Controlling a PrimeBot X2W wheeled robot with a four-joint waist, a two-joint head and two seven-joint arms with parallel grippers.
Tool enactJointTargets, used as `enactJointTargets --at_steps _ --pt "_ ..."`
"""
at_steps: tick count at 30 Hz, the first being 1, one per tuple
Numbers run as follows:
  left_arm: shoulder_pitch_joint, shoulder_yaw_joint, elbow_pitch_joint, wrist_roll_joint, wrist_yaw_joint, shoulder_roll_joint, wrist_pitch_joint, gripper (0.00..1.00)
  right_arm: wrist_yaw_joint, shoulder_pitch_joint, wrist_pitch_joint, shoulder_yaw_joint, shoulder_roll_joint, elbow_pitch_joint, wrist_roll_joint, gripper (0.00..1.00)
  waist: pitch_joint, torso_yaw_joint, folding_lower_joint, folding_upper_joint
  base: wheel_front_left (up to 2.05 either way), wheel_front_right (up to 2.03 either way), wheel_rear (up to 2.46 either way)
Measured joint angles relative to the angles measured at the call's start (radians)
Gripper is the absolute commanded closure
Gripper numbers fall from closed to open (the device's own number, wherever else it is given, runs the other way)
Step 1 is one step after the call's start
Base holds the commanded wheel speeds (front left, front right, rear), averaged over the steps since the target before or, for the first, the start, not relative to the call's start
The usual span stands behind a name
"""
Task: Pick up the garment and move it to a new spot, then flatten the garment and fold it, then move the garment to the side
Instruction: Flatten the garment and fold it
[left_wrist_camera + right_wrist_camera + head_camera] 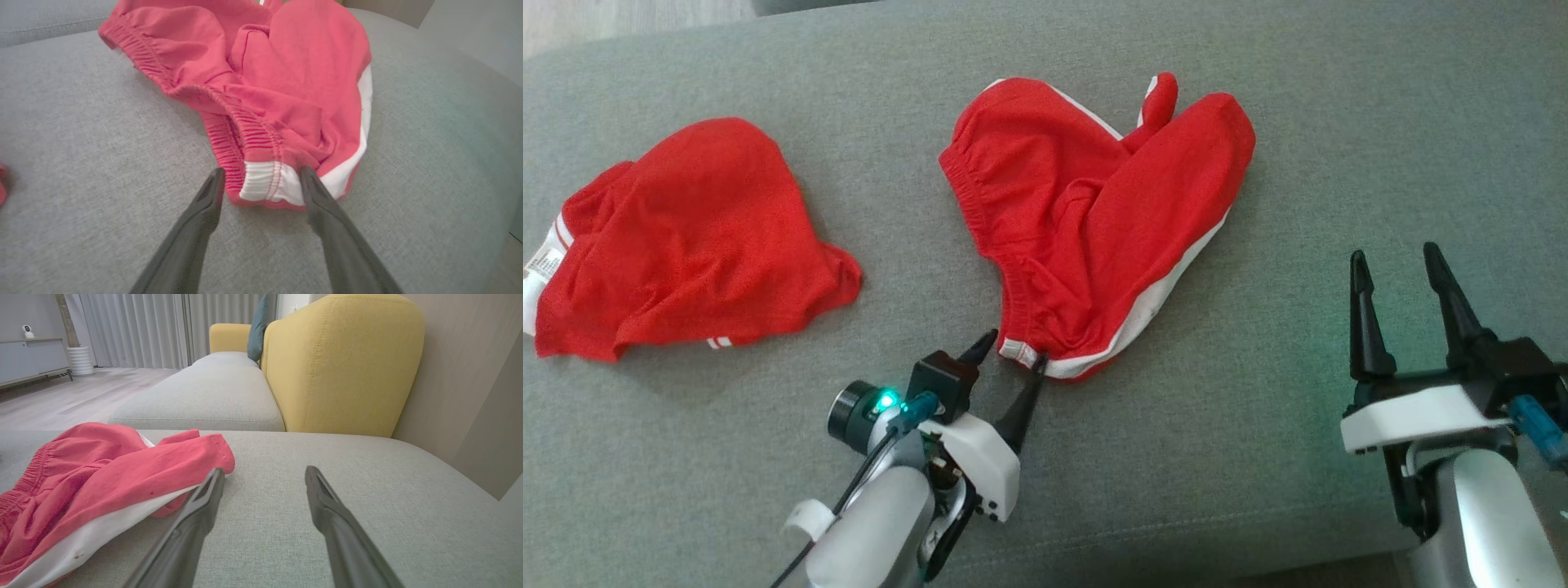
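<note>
The broad grey woven-fabric sofa seat (1307, 73) carries everything here. In the right wrist view a mustard-yellow padded backrest (343, 363) stands at its far edge.

Near the middle of the seat lie the red cloth shorts with a white side stripe (1094, 220), loosely folded and rumpled. Their long axis runs diagonally, from the waistband corner nearest the robot up and away to its right, where the leg ends point. The elastic waistband forms the left edge and the white stripe follows the right edge.

Well apart, to the robot's left, lies a second crumpled red garment with white trim (686, 237).

The left gripper (1015, 351) is down at the shorts' near corner. Its two dark fingers are spread on either side of the white waistband end (269, 183), one tip touching the cloth, and nothing is clamped.

The right gripper (1395, 260) hangs over bare seat to the right of the shorts, its fingers parted and empty.
</note>
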Motion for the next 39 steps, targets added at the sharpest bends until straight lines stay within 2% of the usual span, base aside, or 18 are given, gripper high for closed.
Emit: enactJointTargets --at_steps 2,7,14,21,27,39 --pt "-0.005 -0.009 0.012 -0.006 -0.009 0.000 0.000 1.00 0.000 -0.006 0.000 -0.001 0.000 0.000 0.000 0.00 0.002 0.000 0.0000 0.0000 0.00 0.00 0.00" --pt "-0.015 -0.014 0.007 -0.018 -0.007 -0.001 -0.011 1.00 0.000 -0.006 0.000 -0.009 0.000 0.002 -0.002 0.00 0.001 0.009 0.0000 0.0000 0.00 0.00 0.00" --pt "-0.015 0.017 -0.096 -0.043 0.029 -0.001 -0.036 1.00 0.000 -0.050 0.046 -0.010 0.000 0.044 0.001 0.00 -0.003 0.055 0.0000 0.0000 0.00 0.00 0.00" --pt "-0.007 0.028 -0.184 -0.042 0.047 -0.001 -0.037 1.00 0.000 -0.155 0.153 -0.015 0.000 0.182 0.071 0.00 0.003 0.105 0.0000 0.0000 0.00 0.00 0.00" --pt "0.008 0.031 -0.222 -0.042 0.054 -0.001 -0.037 1.00 0.000 -0.272 0.223 -0.053 -0.001 0.324 0.026 0.00 0.027 0.138 0.0000 0.0000 0.00 0.00 0.00" --pt "0.007 0.015 -0.242 -0.042 0.056 -0.001 -0.037 1.00 0.000 -0.418 0.199 -0.095 -0.002 0.506 0.078 0.00 0.074 0.186 0.0001 0.0000 0.00 0.00 0.00"
